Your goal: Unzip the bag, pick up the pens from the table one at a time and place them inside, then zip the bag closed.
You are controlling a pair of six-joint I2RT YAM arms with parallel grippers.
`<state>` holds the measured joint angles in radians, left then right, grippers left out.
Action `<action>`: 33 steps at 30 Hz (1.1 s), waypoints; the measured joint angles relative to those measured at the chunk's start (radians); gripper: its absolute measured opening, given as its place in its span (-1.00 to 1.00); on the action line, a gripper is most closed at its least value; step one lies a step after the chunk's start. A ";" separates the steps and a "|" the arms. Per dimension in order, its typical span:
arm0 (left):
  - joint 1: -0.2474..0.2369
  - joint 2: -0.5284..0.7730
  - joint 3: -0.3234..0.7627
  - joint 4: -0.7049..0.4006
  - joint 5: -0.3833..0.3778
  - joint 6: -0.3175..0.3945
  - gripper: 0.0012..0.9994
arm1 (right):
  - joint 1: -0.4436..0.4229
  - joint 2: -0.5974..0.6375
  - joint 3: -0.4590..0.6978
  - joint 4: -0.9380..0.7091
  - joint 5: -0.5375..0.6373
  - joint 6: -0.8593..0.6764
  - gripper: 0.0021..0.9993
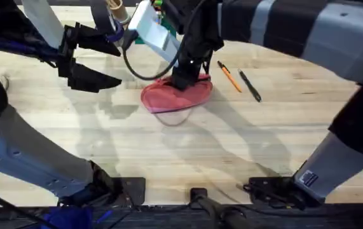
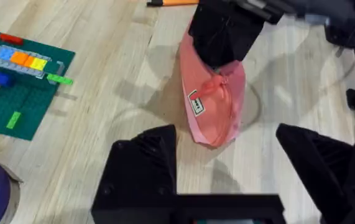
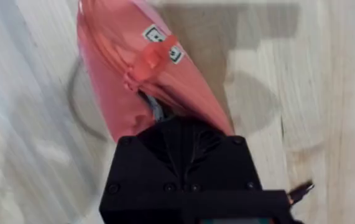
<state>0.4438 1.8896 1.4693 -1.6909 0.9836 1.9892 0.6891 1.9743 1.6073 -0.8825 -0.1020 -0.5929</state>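
The right claw [image 1: 187, 77] is clenched on the bag [image 1: 175, 95], apparently at the zip end. The left claw [image 1: 95, 75] hangs released, well apart. Both pens [image 1: 239, 79] lie just beyond on the worktop [image 1: 232, 140]. Unanchored, the bag may drag instead of unzipping.

A robotics lab bench, judging by the two arm bases bolted at the bottom edge of a pale plank table [image 1: 168, 152], cables trailing across the upper middle, and a green brick baseplate [image 2: 15, 93] at the top middle.
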 joint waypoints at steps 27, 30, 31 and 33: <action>-0.002 0.000 0.003 0.000 -0.001 0.001 0.99 | 0.007 -0.006 0.000 -0.047 -0.011 -0.178 1.00; -0.009 0.000 0.029 -0.001 -0.010 0.000 0.99 | 0.007 -0.042 0.000 -0.057 -0.010 -0.178 1.00; -0.014 0.000 0.042 -0.003 -0.012 -0.002 0.99 | 0.007 -0.055 0.000 -0.058 -0.010 -0.178 1.00; -0.027 0.000 0.077 -0.002 -0.022 -0.019 0.99 | 0.006 -0.084 0.000 -0.062 -0.011 -0.178 1.00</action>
<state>0.4166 1.8895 1.5459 -1.6933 0.9614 1.9699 0.6952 1.8901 1.6077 -0.9447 -0.1127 -0.7708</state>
